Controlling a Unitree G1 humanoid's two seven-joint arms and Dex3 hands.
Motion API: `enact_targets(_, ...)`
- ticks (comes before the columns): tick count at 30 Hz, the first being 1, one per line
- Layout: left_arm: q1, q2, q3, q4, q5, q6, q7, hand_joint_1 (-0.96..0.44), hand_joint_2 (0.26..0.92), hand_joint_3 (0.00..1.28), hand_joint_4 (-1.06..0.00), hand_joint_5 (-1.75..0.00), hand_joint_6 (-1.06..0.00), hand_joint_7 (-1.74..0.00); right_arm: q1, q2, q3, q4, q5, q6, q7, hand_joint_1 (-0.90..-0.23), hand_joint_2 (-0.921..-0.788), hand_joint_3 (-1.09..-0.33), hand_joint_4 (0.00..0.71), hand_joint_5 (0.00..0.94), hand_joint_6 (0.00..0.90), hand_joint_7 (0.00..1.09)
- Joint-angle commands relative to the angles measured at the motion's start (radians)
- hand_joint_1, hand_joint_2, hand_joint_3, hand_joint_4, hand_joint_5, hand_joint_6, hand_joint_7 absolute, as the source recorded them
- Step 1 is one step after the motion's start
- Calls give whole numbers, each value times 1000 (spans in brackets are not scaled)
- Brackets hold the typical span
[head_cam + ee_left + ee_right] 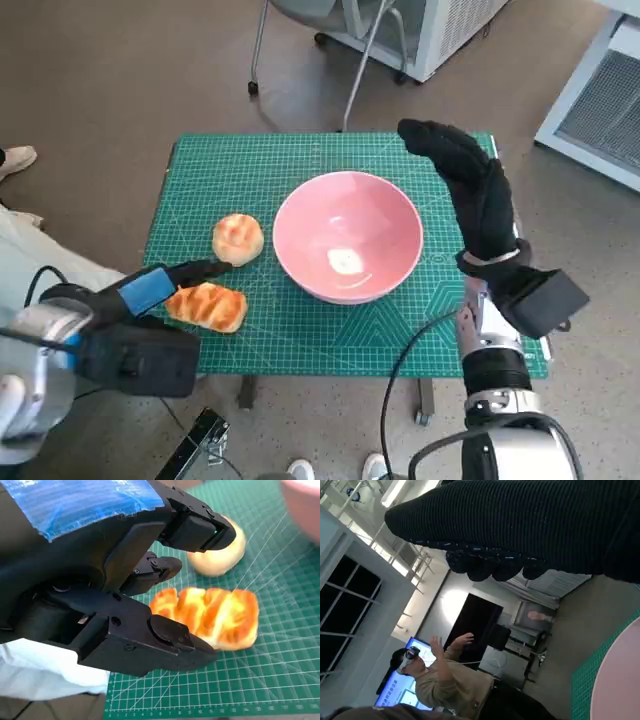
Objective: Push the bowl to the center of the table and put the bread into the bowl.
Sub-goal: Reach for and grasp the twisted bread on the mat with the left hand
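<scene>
Meanwhile, your left hand hovered spread and empty just over the long bread; your right hand, holding nothing, stood beside the bowl mid-tabletop.

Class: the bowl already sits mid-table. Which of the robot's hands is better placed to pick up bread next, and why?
The left hand: its fingers are spread around the long bread, with the round bread just beyond. The right hand hangs raised on the pink bowl's right side.

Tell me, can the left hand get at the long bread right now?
Probably yes. The left hand hangs right over the long bread with its fingers spread around it, and nothing lies between them; the round bread sits apart, beyond it.
</scene>
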Motion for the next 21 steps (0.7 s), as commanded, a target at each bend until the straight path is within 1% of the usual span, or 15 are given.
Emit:
enact_targets(1, -31, -25, -42, 64, 40, -34, 24, 172, 820, 9, -218, -11, -427, -19, 32, 2, 0, 1, 13, 20, 8, -572, -921, -797, 355, 19, 45, 851)
enact_targets(2, -39, -31, -54, 87, 48, -48, 32, 170, 820, 9, -222, -12, -429, -19, 33, 3, 0, 0, 13, 20, 8, -572, -921, -797, 355, 19, 45, 851)
enact_targets(5, -56, -44, -80, 140, 70, -81, 54, 148, 831, 16, -287, -24, -466, -26, 35, 4, 0, -3, 16, 22, 7, -572, -921, -797, 356, 19, 44, 853)
enact_targets(7, -66, -49, -97, 172, 88, -106, 70, 121, 845, 25, -367, -30, -515, -33, 36, 4, 2, -5, 16, 23, 5, -572, -921, -797, 356, 19, 43, 854)
enact_targets(8, -72, -48, -108, 191, 99, -126, 80, 115, 848, 27, -386, -27, -528, -32, 37, 3, 2, -5, 16, 23, 3, -572, -921, -797, 355, 19, 43, 854)
enact_targets(10, -82, -45, -124, 218, 113, -158, 92, 89, 879, 40, -486, -31, -612, -47, 39, 3, 2, -7, 15, 23, 1, -572, -921, -798, 355, 18, 42, 856)
enact_targets(12, -95, -42, -135, 240, 122, -183, 94, 83, 899, 53, -553, -40, -670, -61, 40, 3, 2, -8, 16, 24, 0, -572, -921, -798, 355, 18, 41, 856)
enact_targets(13, -101, -42, -140, 249, 125, -194, 94, 88, 907, 77, -616, -60, -716, -78, 41, 3, 1, -9, 17, 24, 0, -574, -921, -798, 355, 18, 40, 857)
enact_targets(14, -111, -42, -146, 263, 129, -207, 95, 89, 910, 86, -639, -67, -733, -84, 41, 4, 1, -9, 18, 25, 0, -574, -921, -798, 355, 18, 40, 858)
enact_targets(15, -117, -42, -150, 274, 133, -217, 96, 94, 914, 107, -704, -94, -775, -102, 41, 4, 1, -10, 19, 26, 0, -575, -921, -797, 355, 18, 39, 859)
enact_targets(16, -126, -43, -155, 287, 138, -229, 99, 98, 916, 120, -746, -112, -801, -113, 42, 4, 0, -12, 21, 27, 0, -576, -921, -797, 355, 18, 39, 859)
enact_targets(17, -133, -44, -158, 297, 141, -238, 102, 79, 917, 127, -709, -347, -753, -336, 43, 5, 0, -13, 22, 27, 0, -576, -921, -797, 355, 17, 38, 860)
enact_targets(18, -140, -46, -162, 312, 144, -249, 107, 51, 919, 161, -629, -716, -654, -687, 44, 6, -1, -15, 25, 29, 2, -577, -921, -797, 355, 17, 38, 861)
enact_targets(19, -146, -46, -163, 324, 144, -258, 112, 33, 920, 172, -597, -952, -600, -886, 45, 7, -1, -17, 26, 30, 2, -580, -921, -795, 355, 17, 37, 862)
enact_targets(21, -155, -48, -164, 347, 145, -274, 126, 18, 920, 172, -580, -1147, -564, -1046, 46, 8, 0, -19, 29, 33, 2, -583, -921, -792, 355, 17, 36, 863)
